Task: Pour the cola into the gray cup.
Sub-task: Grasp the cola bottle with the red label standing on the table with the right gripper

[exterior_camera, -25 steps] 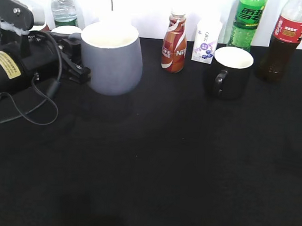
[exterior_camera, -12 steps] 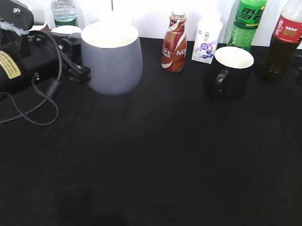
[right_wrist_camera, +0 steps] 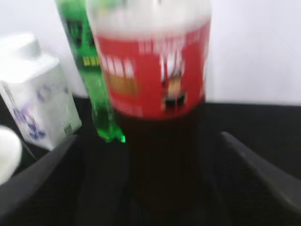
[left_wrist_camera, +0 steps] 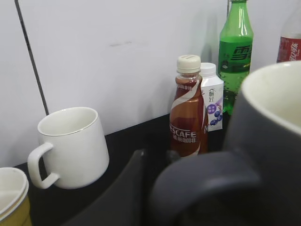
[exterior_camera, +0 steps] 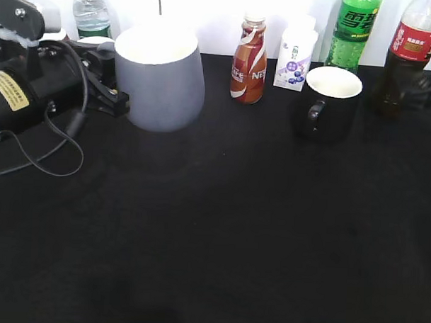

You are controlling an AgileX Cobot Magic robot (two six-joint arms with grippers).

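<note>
The gray cup (exterior_camera: pixel 159 81), blue-gray with a white inside, is at the back left, its base well above the black table. My left gripper (exterior_camera: pixel 112 87) is shut on its loop handle, which fills the lower left wrist view (left_wrist_camera: pixel 207 181) beside one dark finger (left_wrist_camera: pixel 160 179). The cola bottle (exterior_camera: pixel 409 48), dark drink under a red label, stands at the back right. In the right wrist view it (right_wrist_camera: pixel 155 75) stands upright just beyond the spread fingers of my open right gripper (right_wrist_camera: pixel 150 188), which shows only as a dark blur in the exterior view (exterior_camera: pixel 429 91).
Along the back wall stand a Nescafe bottle (exterior_camera: pixel 249 60), a small milk carton (exterior_camera: pixel 295 58), a green soda bottle (exterior_camera: pixel 355 28) and a water bottle (exterior_camera: pixel 91 15). A black mug (exterior_camera: pixel 329 103) sits left of the cola. A white mug (left_wrist_camera: pixel 70 146) and a yellow cup (left_wrist_camera: pixel 11 197) stand behind the gray cup.
The gray cup has risen slightly in my left gripper. My right gripper has come in from the right edge, and its open fingers are now just short of the cola bottle.
</note>
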